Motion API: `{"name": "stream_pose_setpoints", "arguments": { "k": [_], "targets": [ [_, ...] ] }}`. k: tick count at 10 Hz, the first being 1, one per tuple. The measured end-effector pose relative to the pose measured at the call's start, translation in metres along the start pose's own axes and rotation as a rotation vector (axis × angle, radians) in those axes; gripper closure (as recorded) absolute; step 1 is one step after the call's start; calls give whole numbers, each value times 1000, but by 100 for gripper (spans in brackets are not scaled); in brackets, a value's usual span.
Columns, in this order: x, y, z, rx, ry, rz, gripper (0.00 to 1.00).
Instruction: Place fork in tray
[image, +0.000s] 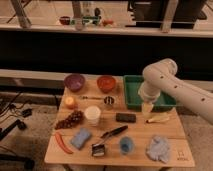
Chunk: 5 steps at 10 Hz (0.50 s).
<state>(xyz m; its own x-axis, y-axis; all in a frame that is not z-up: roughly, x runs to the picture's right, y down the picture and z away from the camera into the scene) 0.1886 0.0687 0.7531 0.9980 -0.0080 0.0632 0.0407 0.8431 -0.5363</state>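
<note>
Light wooden table (140, 134), crowded. Green tray (131, 92) sits at its far right corner. A white arm (165, 82) reaches in over the tray from the right. The gripper (147, 110) points down just past the tray's near rim, fingers spread, nothing between them. The fork (93, 97) lies flat on the wood well left of the tray, just left of a small metal cup (109, 101). Orange bowl (106, 82) just left of the tray, purple bowl (74, 81) further left. Black block (126, 117) off the tray's near-left corner. A pale yellowish item (159, 118) lies just in front of the tray; cannot tell what it is. White cup (92, 114) and grapes (70, 120) are further left of the tray, and a blue cloth (159, 148) is well in front of it. Behind the tray is a dark counter front with a long ledge (125, 30) on top holding small bright things. Cables (12, 107) lie on the grey floor (200, 147) far left of the tray.
</note>
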Motion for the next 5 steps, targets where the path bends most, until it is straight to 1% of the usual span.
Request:
{"name": "stream_pose_setpoints", "arguments": {
  "k": [1,3,5],
  "targets": [
    [-31,-21,12,2,-21,-40,20],
    [-67,-40,23,0,-53,-87,20],
    [-96,-54,28,11,-86,-132,20]
  ]
}}
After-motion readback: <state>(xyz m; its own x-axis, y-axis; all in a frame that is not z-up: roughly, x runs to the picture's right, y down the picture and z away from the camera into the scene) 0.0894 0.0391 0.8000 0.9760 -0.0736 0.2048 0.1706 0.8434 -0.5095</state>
